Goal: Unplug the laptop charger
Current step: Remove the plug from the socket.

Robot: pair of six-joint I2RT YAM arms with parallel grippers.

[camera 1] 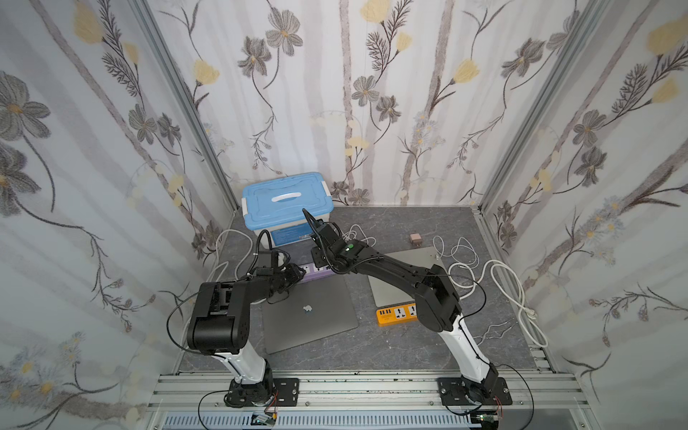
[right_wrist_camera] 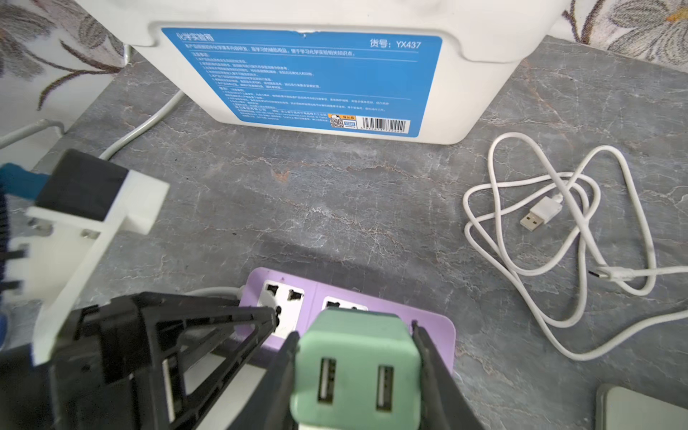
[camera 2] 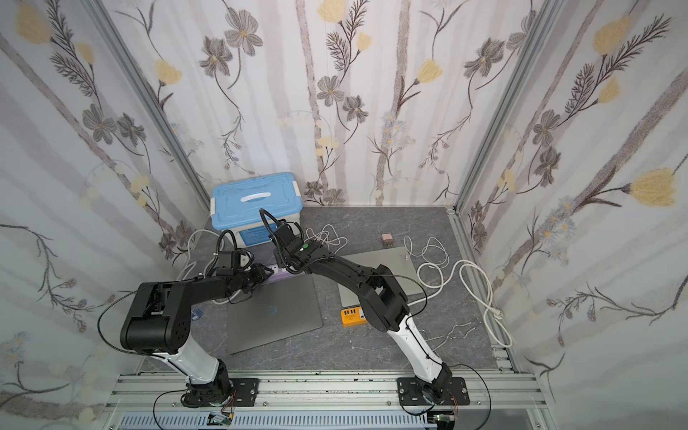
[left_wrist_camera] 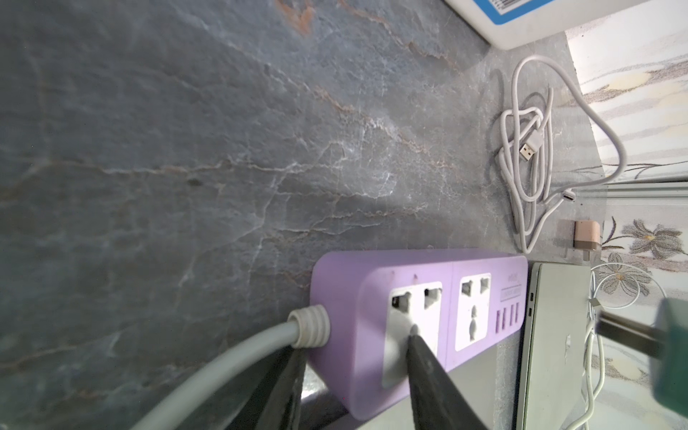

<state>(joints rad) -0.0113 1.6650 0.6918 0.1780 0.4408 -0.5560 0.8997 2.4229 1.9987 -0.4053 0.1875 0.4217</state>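
Note:
The laptop charger [right_wrist_camera: 357,372] is a mint-green block with two USB ports. My right gripper [right_wrist_camera: 355,331] is shut on its two sides. In the left wrist view the charger [left_wrist_camera: 670,353] hangs off to one side of the purple power strip [left_wrist_camera: 409,283] with its dark prongs [left_wrist_camera: 629,337] bare, and both sockets show empty. My left gripper [left_wrist_camera: 355,342] is shut on the cable end of the strip, one finger on the socket face. In both top views the two grippers meet over the strip [camera 1: 316,273] [camera 2: 279,276], and the charger is hidden.
A white box with a blue lid [camera 1: 286,203] stands just behind the strip. A grey laptop [camera 1: 309,312] lies in front of it, a second laptop [camera 1: 405,275] and an orange power strip [camera 1: 396,314] to the right. White cables [camera 1: 495,283] [right_wrist_camera: 558,223] and a small pink adapter [camera 1: 414,238] lie around.

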